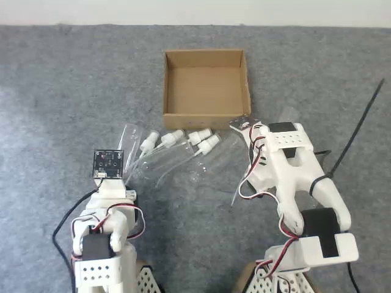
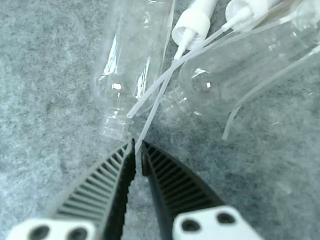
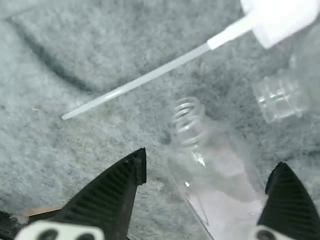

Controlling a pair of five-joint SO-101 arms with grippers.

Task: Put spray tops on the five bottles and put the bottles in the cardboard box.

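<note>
Clear plastic bottles [image 1: 168, 160] and white spray tops [image 1: 171, 138] lie in a loose heap on the grey carpet in front of the empty cardboard box [image 1: 205, 115]. My left gripper [image 2: 138, 146] is shut at the heap's near left end, just short of an uncapped bottle's neck [image 2: 116, 127]. The thin dip tube [image 2: 161, 94] of a spray top [image 2: 191, 26] ends right at its tips; whether it is pinched I cannot tell. My right gripper [image 3: 210, 162] stands wide open around a capless bottle [image 3: 200, 150], one finger on each side of its body.
In the high view the right arm [image 1: 292, 160] reaches to the box's near right corner, and the left arm [image 1: 107, 201] sits at the lower left. A loose spray top [image 3: 280, 17] with a long tube lies beyond the right gripper, next to another open bottle neck [image 3: 278, 98].
</note>
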